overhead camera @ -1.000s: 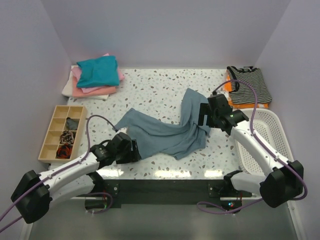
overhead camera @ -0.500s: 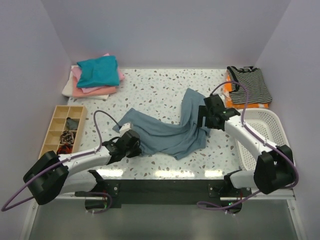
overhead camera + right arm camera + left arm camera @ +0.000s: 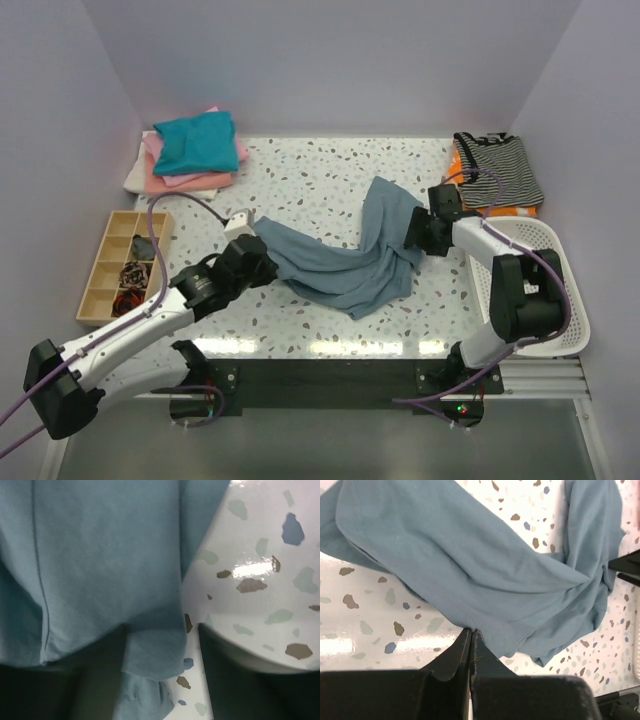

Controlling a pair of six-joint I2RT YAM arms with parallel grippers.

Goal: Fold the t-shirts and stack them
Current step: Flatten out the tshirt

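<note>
We've just pinched the left gripper shut on the blue t-shirt's hem; let's clamp the parted right gripper before spreading.

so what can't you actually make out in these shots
- slate-blue t-shirt: neck and sleeves lost in its own crumpled folds, every view
- wooden tray: contents too small to name, top view
- stack under the teal shirt: lower shirts mostly covered, top view
- right fingers: hidden under their own arm, top view
</note>
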